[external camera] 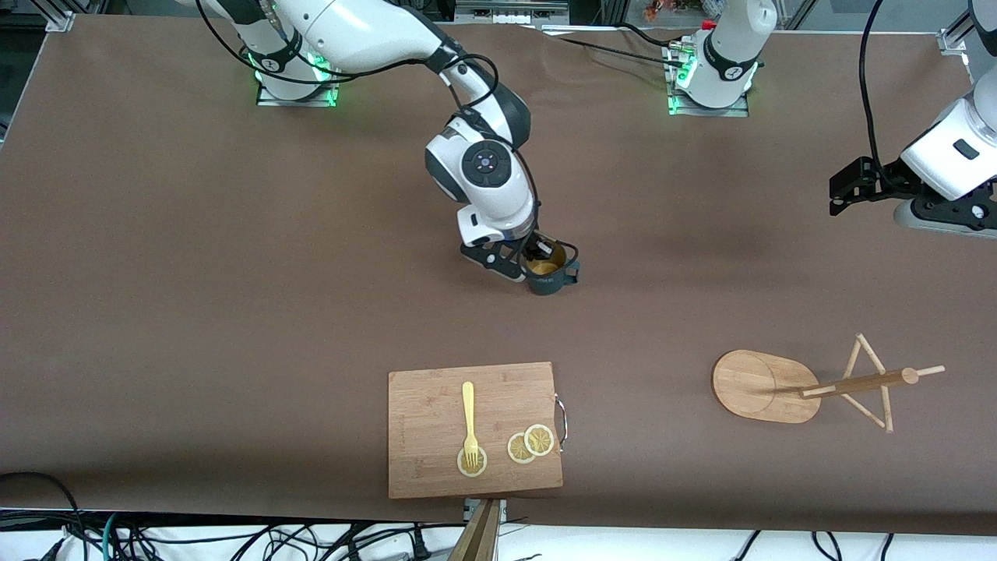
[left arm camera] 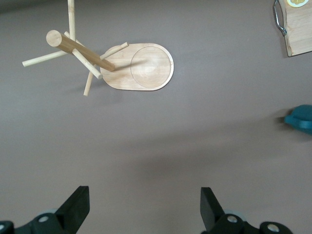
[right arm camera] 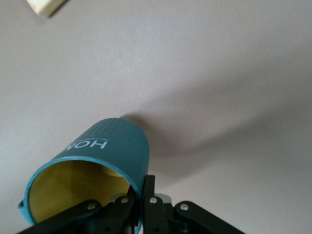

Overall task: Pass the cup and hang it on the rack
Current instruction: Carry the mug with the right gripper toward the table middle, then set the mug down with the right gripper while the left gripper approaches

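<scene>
The dark teal cup (external camera: 549, 276) with its mustard-yellow inside is near the middle of the table, tilted. My right gripper (external camera: 537, 261) is shut on its rim, one finger inside and one outside (right arm camera: 141, 192). The ribbed cup (right arm camera: 105, 156) is at the lower left of the right wrist view; whether its bottom touches the table I cannot tell. The bamboo rack (external camera: 759, 386) stands toward the left arm's end, nearer to the front camera than the cup, pegs spreading from its post (external camera: 857, 383). My left gripper (external camera: 845, 187) waits open over bare table (left arm camera: 144, 204), with the rack (left arm camera: 146, 68) and an edge of the cup (left arm camera: 301, 119) in the left wrist view.
A wooden cutting board (external camera: 436, 460) lies near the front edge, carrying a yellow fork (external camera: 469, 413) and lemon slices (external camera: 530, 444). Its corner with a metal handle (left arm camera: 297, 29) shows in the left wrist view. Cables hang below the table's front edge.
</scene>
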`<state>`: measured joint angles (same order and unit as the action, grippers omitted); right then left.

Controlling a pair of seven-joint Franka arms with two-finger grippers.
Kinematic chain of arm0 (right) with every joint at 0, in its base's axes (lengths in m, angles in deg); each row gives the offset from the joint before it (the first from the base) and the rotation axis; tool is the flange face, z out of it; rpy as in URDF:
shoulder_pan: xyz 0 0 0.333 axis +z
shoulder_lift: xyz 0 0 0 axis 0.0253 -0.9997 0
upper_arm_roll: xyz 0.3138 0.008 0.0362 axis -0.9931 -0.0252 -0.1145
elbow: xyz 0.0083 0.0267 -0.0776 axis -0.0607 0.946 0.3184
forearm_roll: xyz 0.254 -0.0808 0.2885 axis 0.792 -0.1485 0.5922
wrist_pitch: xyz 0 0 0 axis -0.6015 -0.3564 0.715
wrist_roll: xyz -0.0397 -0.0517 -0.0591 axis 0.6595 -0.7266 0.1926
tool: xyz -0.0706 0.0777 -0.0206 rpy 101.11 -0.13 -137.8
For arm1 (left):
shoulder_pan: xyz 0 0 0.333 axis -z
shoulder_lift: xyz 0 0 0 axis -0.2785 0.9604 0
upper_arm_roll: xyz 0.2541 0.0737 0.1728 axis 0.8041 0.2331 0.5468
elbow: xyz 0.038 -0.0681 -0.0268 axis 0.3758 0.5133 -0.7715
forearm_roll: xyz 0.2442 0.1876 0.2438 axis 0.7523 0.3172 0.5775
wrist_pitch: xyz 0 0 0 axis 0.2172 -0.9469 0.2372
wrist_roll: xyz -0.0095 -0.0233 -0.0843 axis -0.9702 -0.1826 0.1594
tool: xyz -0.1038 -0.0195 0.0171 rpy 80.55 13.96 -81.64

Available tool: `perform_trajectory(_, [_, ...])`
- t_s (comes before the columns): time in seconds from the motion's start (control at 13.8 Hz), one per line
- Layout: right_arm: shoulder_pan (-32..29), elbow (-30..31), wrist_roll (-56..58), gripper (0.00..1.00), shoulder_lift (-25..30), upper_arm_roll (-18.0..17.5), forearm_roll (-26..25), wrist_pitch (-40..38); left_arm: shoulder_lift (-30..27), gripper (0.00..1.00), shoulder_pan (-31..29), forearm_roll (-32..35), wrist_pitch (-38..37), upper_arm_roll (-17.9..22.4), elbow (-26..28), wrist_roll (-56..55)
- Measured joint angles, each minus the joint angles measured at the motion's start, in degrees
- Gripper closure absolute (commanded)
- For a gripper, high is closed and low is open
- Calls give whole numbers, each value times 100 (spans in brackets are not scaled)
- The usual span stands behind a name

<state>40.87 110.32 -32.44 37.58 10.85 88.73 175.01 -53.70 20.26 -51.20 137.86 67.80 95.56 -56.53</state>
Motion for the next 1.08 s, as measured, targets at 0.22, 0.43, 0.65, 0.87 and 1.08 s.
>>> perform_trajectory(0.22, [162, -103, -266, 100, -124, 1, 0, 1, 79, 0, 28, 0, 68, -20, 0, 0])
perform_trajectory(0.43, [230, -127, -340, 69, -138, -2, 2, 8, 146, 0, 69, 0, 231, -39, 0, 0])
perform_trajectory(0.65, [322, -149, -369, 0, -174, -3, 2, 15, 185, 0, 70, 0, 251, -50, 0, 0])
perform_trajectory(0.87, [325, -217, -369, 0, -176, 14, 2, -6, 244, 0, 70, 0, 388, -53, 0, 0])
perform_trajectory(1.08, [251, -652, -281, 0, -169, 59, 2, -607, 333, 0, 71, 0, 687, -77, 1, 20])
